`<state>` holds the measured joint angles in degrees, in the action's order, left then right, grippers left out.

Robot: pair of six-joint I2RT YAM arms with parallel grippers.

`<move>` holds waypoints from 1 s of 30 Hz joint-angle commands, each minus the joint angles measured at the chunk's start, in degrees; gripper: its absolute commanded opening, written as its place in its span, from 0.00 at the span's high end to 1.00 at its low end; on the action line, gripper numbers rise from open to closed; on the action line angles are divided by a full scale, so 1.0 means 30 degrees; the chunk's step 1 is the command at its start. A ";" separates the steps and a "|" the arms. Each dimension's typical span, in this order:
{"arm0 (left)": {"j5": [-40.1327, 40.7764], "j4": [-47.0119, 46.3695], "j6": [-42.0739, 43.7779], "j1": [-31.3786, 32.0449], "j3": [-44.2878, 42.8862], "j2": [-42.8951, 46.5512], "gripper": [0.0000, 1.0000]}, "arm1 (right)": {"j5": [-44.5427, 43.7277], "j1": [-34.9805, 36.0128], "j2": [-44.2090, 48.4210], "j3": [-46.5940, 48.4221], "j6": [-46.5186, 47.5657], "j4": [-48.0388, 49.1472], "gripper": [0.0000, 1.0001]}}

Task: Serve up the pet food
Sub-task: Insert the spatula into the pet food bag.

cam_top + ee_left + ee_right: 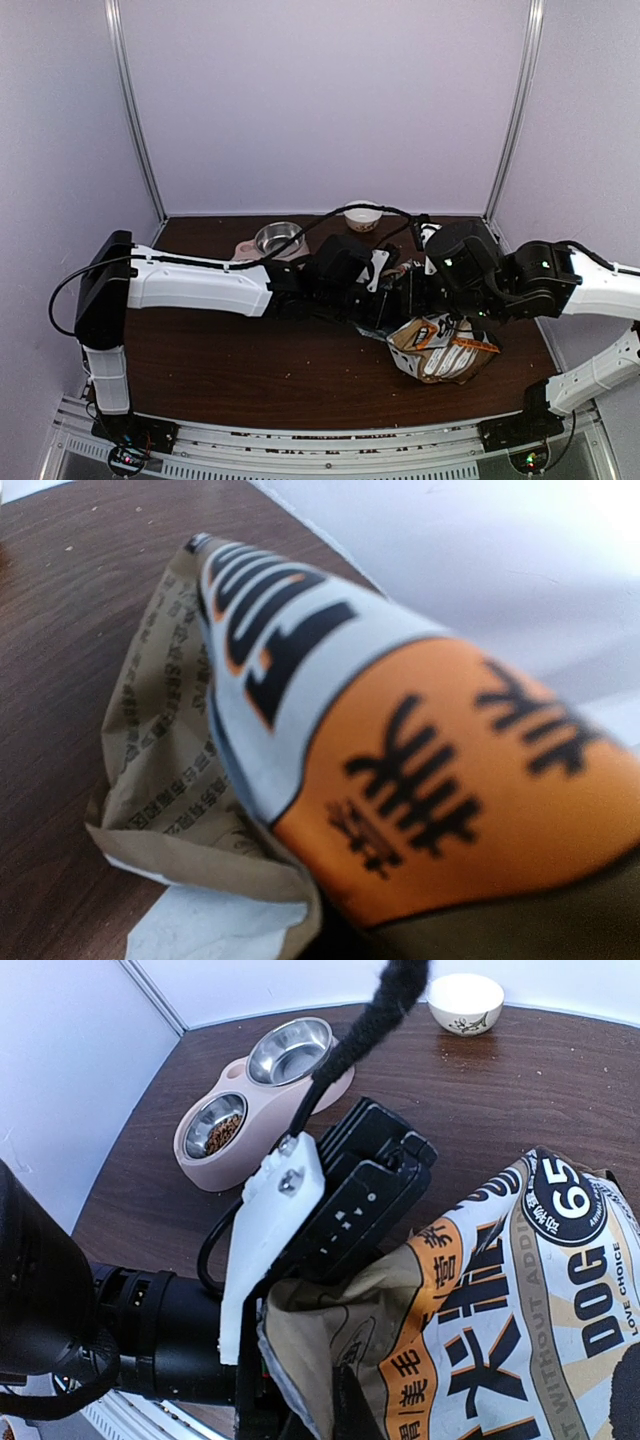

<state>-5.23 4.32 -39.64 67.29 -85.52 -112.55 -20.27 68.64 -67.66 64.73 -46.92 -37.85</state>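
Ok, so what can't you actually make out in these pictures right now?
- Left gripper fingers: top view, under its own wrist; left wrist view, filled by the blurred orange-and-white printed kraft paper bag.
- Right gripper fingers: only the tips seen in its wrist view, so any hold on the bag is unclear.
- Bag contents: right wrist view, mouth behind the left arm.
- Pink plastic double-bowl feeder: top view, partly behind the left arm.

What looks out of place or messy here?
The pet food bag is crumpled, held up by its top in my left gripper, top edge creased. In the pink feeder, only one bowl holds kibble.
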 commanded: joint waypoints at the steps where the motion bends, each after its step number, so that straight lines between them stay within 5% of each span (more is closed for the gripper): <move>1: -0.2527 -0.3928 0.0812 0.0100 0.0783 -0.0555 1.00 | 0.1343 0.0336 0.0082 0.0901 -0.0131 0.1383 1.00; 6: -0.1707 -0.4373 0.1527 0.0100 0.1808 0.0428 1.00 | 0.1392 0.0323 0.0268 0.0814 -0.0188 0.1380 1.00; 15: 0.4178 0.0356 0.4150 0.0100 0.1285 0.1190 1.00 | 0.1250 0.0341 0.0375 0.0429 -0.0303 0.1219 1.00; 22: 0.3155 0.1503 0.5329 0.0674 -0.1564 -0.1799 1.00 | 0.1183 0.0338 0.0288 0.0598 -0.0266 0.1084 1.00; 30: -0.2096 -0.0577 0.5734 0.0704 -0.1727 -0.2419 1.00 | 0.1124 0.0341 0.0316 0.0602 -0.0354 0.1014 1.00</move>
<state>-1.52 6.24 -25.61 68.64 -90.37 -116.27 -20.45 68.71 -67.64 64.93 -47.18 -39.35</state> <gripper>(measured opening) 0.075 0.003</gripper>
